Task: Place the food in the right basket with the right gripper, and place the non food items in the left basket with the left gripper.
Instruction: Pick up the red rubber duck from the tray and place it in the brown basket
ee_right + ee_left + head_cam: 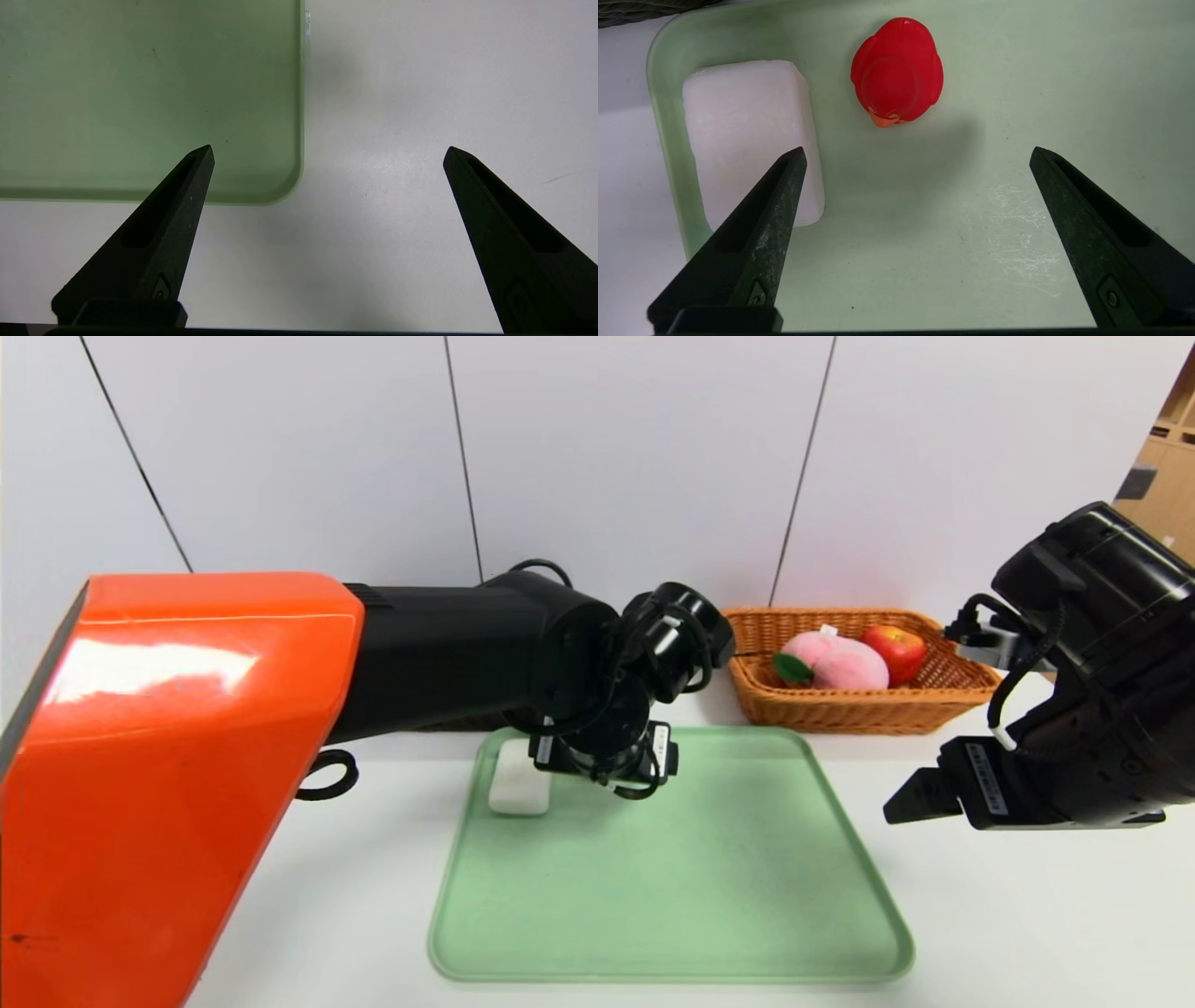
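My left gripper (917,151) hangs open and empty over the far left part of the green tray (709,896). Just beyond its fingertips lie a white rounded block (747,135) and a small red duck-shaped toy (897,70) with an orange beak, side by side and apart. In the head view the block (518,786) shows beside the left gripper (602,770), and the red toy is hidden behind it. The right basket (840,709) holds a pink peach (840,663) and a red apple (896,649). My right gripper (329,149) is open over bare table by the tray's right edge. A corner of the dark left basket (640,9) shows.
The white table (1027,915) runs around the tray, with the wall panels close behind the baskets. My orange left arm shell (168,784) fills the left foreground and hides most of the left basket. The right arm's bulky wrist (1092,709) hangs near the right basket.
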